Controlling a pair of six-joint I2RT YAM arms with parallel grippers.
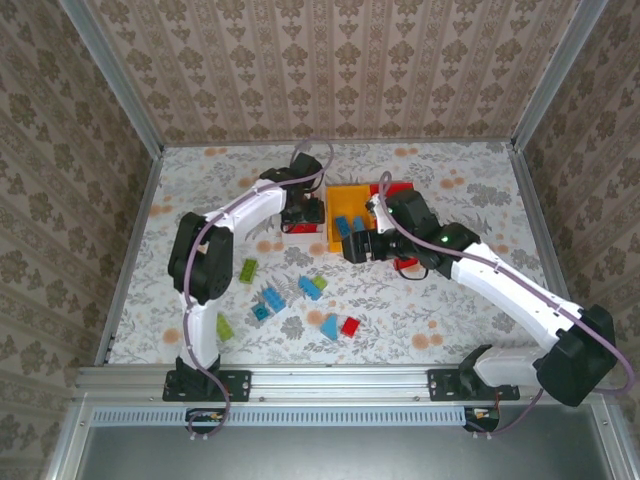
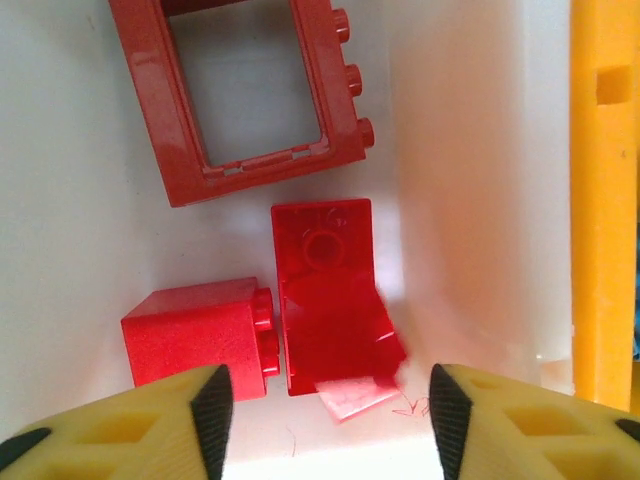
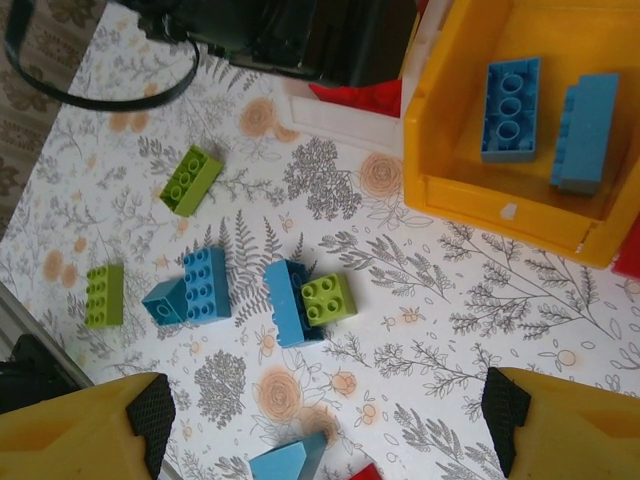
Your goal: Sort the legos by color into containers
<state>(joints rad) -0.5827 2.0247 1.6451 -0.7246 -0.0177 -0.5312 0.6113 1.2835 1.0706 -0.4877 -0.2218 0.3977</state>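
My left gripper (image 2: 330,420) hangs open over the white container (image 2: 470,200), which sits left of the yellow-orange one (image 1: 350,205). Below it, inside the container, lie a red square frame (image 2: 250,90), a red brick (image 2: 195,340) and a second red brick (image 2: 330,300), slightly blurred and clear of both pads. My right gripper (image 3: 325,420) is open above the table with nothing in it. Under it lie loose legos: a blue brick (image 3: 285,305) with a green one (image 3: 328,298) against it, more blue (image 3: 205,283), green (image 3: 190,180) and a blue wedge (image 3: 290,460).
The yellow-orange container (image 3: 440,150) holds two blue bricks (image 3: 510,108). A red container (image 1: 402,190) stands behind the right arm. On the table there are also a red brick (image 1: 350,326) and green bricks (image 1: 225,326) near the front rail, between the arm bases.
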